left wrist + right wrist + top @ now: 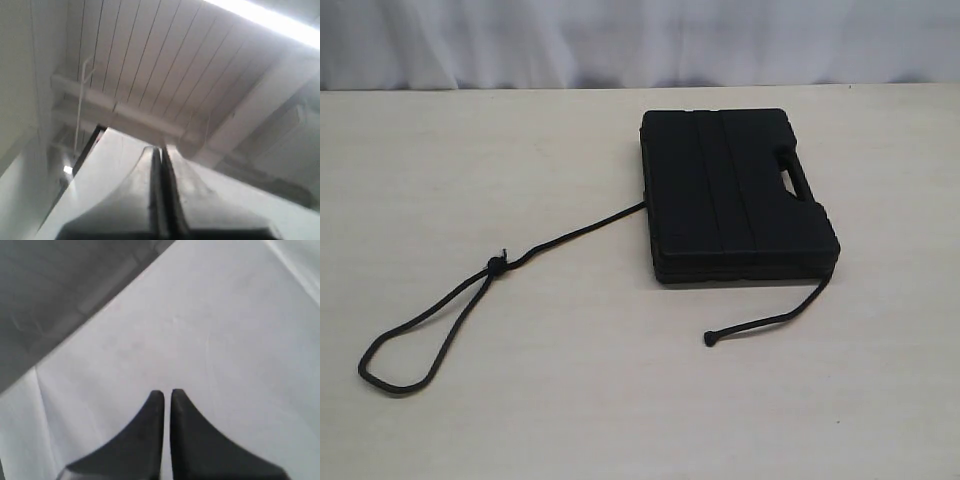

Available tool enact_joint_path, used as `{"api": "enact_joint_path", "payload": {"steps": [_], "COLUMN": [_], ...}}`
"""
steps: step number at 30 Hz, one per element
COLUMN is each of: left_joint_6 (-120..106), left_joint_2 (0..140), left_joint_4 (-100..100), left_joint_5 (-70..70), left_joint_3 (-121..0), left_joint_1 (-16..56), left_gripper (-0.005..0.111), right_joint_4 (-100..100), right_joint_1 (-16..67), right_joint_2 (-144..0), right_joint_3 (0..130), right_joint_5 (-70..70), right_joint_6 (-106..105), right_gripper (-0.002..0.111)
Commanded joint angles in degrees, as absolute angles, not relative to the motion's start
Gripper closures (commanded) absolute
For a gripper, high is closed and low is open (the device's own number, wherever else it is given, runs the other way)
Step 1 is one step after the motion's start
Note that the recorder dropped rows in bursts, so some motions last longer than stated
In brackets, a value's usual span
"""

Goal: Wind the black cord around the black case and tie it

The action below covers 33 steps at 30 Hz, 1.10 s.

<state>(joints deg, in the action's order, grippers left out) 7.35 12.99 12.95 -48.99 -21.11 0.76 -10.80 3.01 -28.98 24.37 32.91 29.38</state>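
Pale table (570, 410) holds the black case (735, 190) at one o'clock of centre, with the black cord (570, 235) seemingly passing beneath it, loop trailing to eight o'clock and knobbed tip (710, 339) at the case's six. Limp and light, the cord is probably best pinched near that tip, while the rigid case should stay put. The left gripper (161, 150) and right gripper (167, 392) both have jaws together, empty.

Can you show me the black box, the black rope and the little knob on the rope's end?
Flat rectangular matte black plastic case (715, 190), exterior view, middle of its lid.
Long thin black braided cord (570, 237), exterior view, straight stretch leading to the case.
Small knobbed cord tip (710, 339), exterior view, the knob itself.
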Motion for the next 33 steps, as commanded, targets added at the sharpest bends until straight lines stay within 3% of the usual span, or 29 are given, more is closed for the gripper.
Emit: {"api": "enact_joint_path", "payload": {"steps": [1, 2, 5, 11, 16, 21, 26, 33], "left_joint_6": [-0.7, -0.8, -2.1, -18.5, -36.5, -45.6, -46.9, -46.9], "left_joint_2": [27.1, 30.6, 50.7, 75.0, 87.3, 94.3, 97.4, 98.7], "left_joint_4": [8.4, 5.4, 1.9, 15.5, 31.7, 37.2, 36.4, 36.7], "left_joint_5": [-16.8, -11.3, 23.2, 52.2, 54.5, 52.2, 47.6, 42.9], "left_joint_3": [-36.8, -39.8, -60.0, -73.5, -74.0, -74.0, -74.0, -74.0], "left_joint_1": [0.7, 0.7, 0.7, 0.7, 0.7, 3.4, 7.0, 9.1], "left_gripper": [0.107, 0.107, 0.107, 0.107, 0.104, 0.080, 0.058, 0.056], "right_joint_4": [18.0, 19.6, 20.6, 11.0, 5.9, 1.6, 0.6, 0.6], "right_joint_1": [2.8, 2.8, 2.8, 2.8, 2.8, 2.8, 2.8, 2.8], "right_joint_2": [-46.4, -49.3, -67.5, -87.2, -99.0, -109.5, -117.1, -124.6], "right_joint_3": [39.3, 42.1, 58.2, 70.8, 75.9, 81.9, 87.4, 91.3], "right_joint_5": [6.7, 1.6, -29.9, -44.9, -45.0, -44.7, -44.0, -42.0], "right_joint_6": [31.3, 31.7, 20.8, 5.3, 1.1, 0.4, -1.1, -1.1], "right_gripper": [0.104, 0.104, 0.104, 0.103, 0.083, 0.060, 0.057, 0.057]}}
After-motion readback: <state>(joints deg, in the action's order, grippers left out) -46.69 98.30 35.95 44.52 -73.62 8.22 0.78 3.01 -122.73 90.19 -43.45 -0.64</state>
